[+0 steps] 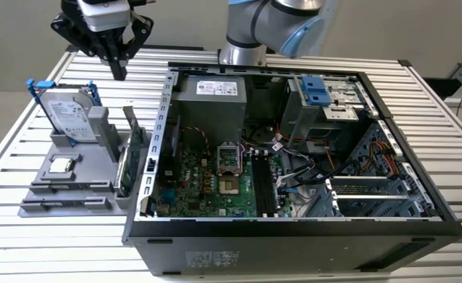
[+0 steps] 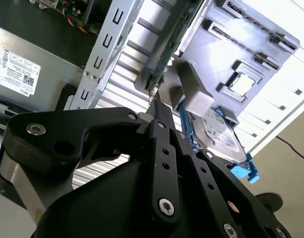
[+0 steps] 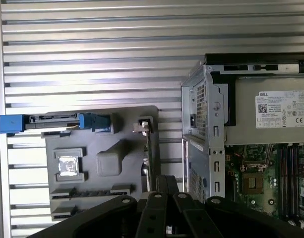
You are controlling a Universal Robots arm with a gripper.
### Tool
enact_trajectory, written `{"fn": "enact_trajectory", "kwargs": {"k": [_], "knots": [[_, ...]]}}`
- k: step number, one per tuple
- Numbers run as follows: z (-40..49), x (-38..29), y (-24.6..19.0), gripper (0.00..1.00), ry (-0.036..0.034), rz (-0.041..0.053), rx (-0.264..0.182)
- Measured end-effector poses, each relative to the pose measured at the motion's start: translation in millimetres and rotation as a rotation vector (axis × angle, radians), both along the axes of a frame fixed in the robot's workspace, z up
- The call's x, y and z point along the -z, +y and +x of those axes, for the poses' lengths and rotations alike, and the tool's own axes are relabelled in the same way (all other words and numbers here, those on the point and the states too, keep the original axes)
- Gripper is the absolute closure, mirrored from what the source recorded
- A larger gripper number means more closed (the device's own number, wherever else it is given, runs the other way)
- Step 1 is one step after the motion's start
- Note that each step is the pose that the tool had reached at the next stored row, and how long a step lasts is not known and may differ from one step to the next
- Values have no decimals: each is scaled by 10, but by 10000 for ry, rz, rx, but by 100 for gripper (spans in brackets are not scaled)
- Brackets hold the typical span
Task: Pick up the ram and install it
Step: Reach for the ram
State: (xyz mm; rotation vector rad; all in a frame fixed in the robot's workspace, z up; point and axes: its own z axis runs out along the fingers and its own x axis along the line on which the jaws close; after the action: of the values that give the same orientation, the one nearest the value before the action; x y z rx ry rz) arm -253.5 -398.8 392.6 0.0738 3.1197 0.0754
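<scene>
- Ribbed metal slats form the desk (image 1: 26,247), which carries an open black computer case (image 1: 294,236). A grey plastic holder (image 1: 97,171) sits just left of the case in the exterior view.
- The arm's black hand (image 1: 119,71) hangs at the upper left of the exterior view, above the holder and touching nothing. Its fingers are pressed together and it is empty.
- The ram (image 1: 72,187), a long thin dark circuit-board stick, appears to lie in a slot at the lower left, just below a square silver processor chip (image 1: 62,165) and well apart from the hand.
- A silver hard drive in a blue bracket (image 1: 68,118) stands upright at the holder's upper end.
- A green expansion card (image 1: 134,154) stands on edge in the holder, at its right side.
</scene>
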Motion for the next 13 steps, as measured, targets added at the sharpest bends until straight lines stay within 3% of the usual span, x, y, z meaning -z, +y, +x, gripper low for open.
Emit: {"fn": "enact_trajectory", "kwargs": {"k": [13], "knots": [[-226,0,0,100,2,0,-241]]}}
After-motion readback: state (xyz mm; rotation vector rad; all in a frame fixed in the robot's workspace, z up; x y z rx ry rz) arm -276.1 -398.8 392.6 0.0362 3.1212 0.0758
